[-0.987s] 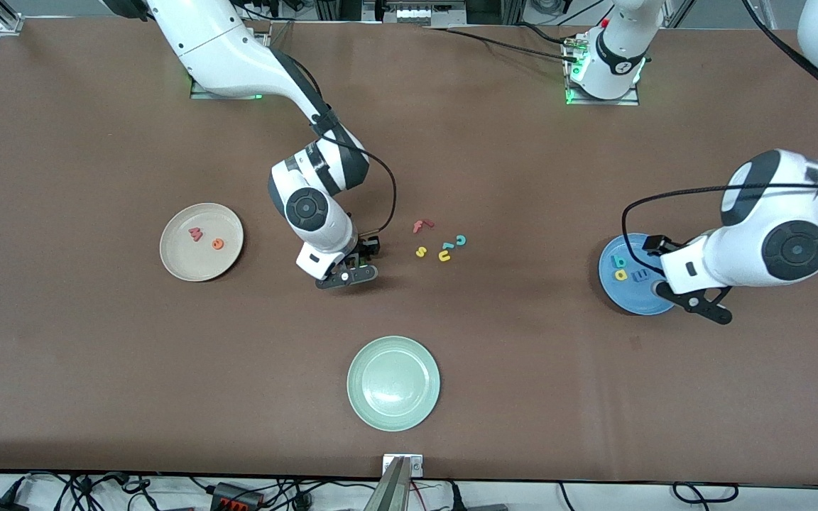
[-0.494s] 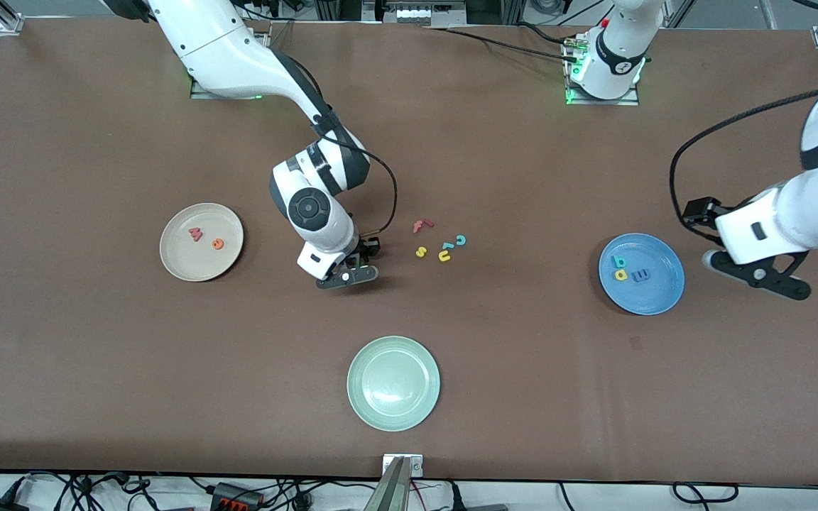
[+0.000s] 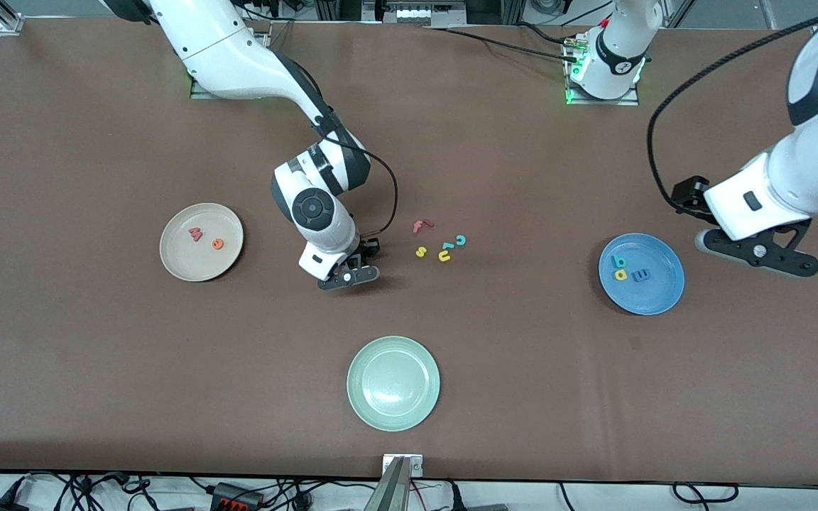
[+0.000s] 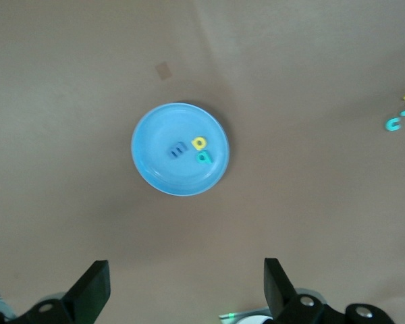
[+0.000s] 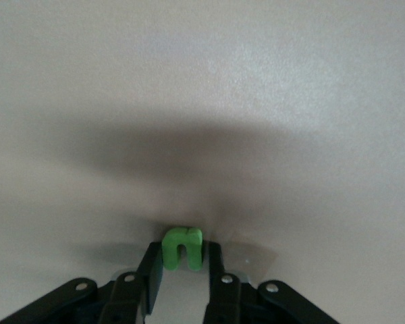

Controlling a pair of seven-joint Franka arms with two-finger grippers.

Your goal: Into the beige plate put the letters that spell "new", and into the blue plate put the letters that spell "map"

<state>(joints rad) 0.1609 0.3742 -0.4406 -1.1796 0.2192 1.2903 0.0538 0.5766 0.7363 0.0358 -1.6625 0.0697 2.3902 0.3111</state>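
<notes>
Low on the table between the beige plate (image 3: pixel 189 264) and the loose letters, my right gripper (image 3: pixel 348 277) is closing on the green "n" (image 5: pixel 183 247), with a finger on each side. The pinkish-red "w" (image 3: pixel 196 233) and orange "e" (image 3: pixel 218 244) lie in the beige plate. Inside the blue plate (image 3: pixel 654 294) rest the blue "m" (image 3: pixel 641 275), teal "a" (image 3: pixel 619 262) and yellow "p" (image 3: pixel 620 275). My left gripper (image 3: pixel 757 255) hangs open and empty over bare table beside the blue plate, toward the left arm's end.
A loose cluster lies mid-table: red "f" (image 3: pixel 422 226), teal "c" (image 3: pixel 461 240), yellow "s" (image 3: pixel 421 251), yellow "u" (image 3: pixel 444 256). A pale green plate (image 3: pixel 393 383) sits nearer the front camera.
The left arm has risen and swung off the blue plate toward its own end of the table. The right gripper's fingers have closed in on the green "n".
</notes>
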